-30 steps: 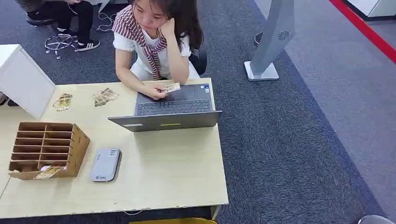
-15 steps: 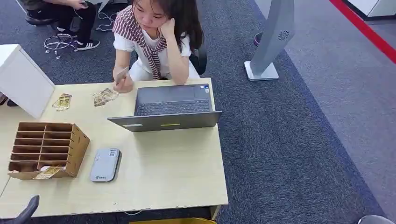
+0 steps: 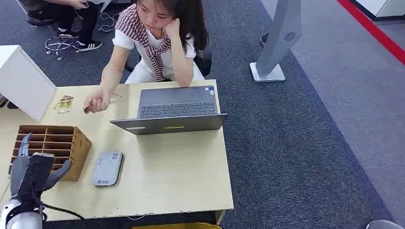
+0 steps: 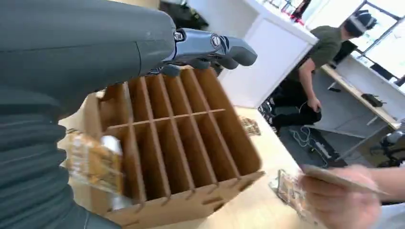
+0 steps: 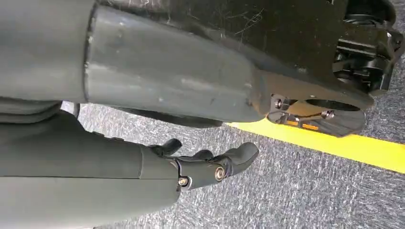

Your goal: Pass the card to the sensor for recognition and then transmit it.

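Where cards lie: two groups on the desk, one box [image 3: 108, 168].

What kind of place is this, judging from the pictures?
Probably an office or a reception-style desk area. A person sits at a light wooden desk with an open laptop, the floor is grey office carpet, and the left wrist view shows more white desks behind.
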`<act>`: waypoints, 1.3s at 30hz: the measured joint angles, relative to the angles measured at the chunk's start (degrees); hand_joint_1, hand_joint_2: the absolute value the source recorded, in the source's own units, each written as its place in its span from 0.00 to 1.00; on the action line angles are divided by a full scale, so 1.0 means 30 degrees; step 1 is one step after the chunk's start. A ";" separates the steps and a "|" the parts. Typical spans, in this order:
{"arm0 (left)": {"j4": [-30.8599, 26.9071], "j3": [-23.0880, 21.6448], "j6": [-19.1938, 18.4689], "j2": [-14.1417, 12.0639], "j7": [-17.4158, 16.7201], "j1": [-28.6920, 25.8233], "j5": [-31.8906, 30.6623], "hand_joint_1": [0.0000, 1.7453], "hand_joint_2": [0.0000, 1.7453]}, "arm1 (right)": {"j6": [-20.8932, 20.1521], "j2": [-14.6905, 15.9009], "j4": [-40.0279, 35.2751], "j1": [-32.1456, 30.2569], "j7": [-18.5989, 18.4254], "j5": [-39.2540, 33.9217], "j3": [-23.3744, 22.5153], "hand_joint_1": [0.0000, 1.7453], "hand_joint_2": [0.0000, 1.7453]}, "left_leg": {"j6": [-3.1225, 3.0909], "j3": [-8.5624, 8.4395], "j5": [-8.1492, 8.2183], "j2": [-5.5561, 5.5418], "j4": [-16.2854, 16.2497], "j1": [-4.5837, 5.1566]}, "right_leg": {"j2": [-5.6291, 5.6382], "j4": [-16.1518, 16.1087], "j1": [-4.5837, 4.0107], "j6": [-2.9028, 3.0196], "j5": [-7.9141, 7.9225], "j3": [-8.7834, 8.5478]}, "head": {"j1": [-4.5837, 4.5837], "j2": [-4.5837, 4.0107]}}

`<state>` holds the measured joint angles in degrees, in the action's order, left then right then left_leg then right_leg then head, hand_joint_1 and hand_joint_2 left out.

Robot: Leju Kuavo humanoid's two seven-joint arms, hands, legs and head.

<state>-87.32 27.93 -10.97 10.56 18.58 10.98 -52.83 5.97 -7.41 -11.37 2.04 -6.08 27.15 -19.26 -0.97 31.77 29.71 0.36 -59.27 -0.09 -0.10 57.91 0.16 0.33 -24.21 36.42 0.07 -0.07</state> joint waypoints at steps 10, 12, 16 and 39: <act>-0.0044 -0.3935 0.2288 -0.0088 -0.2302 0.2237 -0.4889 0.00 1.00 | -0.0284 0.0000 0.0000 0.0083 0.0007 0.0897 -0.0036 0.00 0.00 | -0.0001 -0.0001 -0.0002 0.0000 -0.0006 0.0001 | 0.0001 0.0000 0.0000 0.0001 0.0008 0.0001 | 0.0000 0.0000; -0.0044 -0.4809 0.2746 -0.0160 -0.2805 0.2722 -0.5923 0.00 1.00 | -0.0343 0.0000 0.0000 0.0110 0.0036 0.1078 -0.0080 0.00 0.00 | -0.0001 0.0001 -0.0002 0.0000 -0.0008 0.0000 | 0.0000 0.0000 0.0001 0.0000 0.0011 0.0000 | 0.0000 -0.0007; -0.0044 -0.6076 0.3395 -0.0270 -0.3577 0.3424 -0.7416 0.00 1.00 | -0.0466 0.0000 0.0000 0.0150 0.0051 0.1399 -0.0153 0.00 0.00 | -0.0001 0.0000 -0.0002 0.0003 -0.0008 0.0000 | 0.0004 0.0000 0.0001 0.0000 0.0011 0.0003 | 0.0000 -0.0007; 0.0627 -0.9914 0.5354 -0.0525 -0.6192 0.6159 -1.1393 0.00 1.00 | -0.0590 -0.0321 -0.0007 0.0322 -0.0189 0.2732 -0.0816 0.00 0.00 | -0.0018 0.0014 -0.0020 0.0006 -0.0021 0.0001 | 0.0009 0.0007 0.0004 0.0000 0.0022 0.0015 | 0.0000 0.0000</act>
<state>-85.44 -1.81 5.09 8.98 0.00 29.46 -87.01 4.20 -8.37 -11.39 3.00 -6.64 35.34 -21.70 -1.03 31.82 29.65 0.38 -59.34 -0.09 -0.07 57.93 0.17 0.33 -24.14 36.46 0.07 -0.07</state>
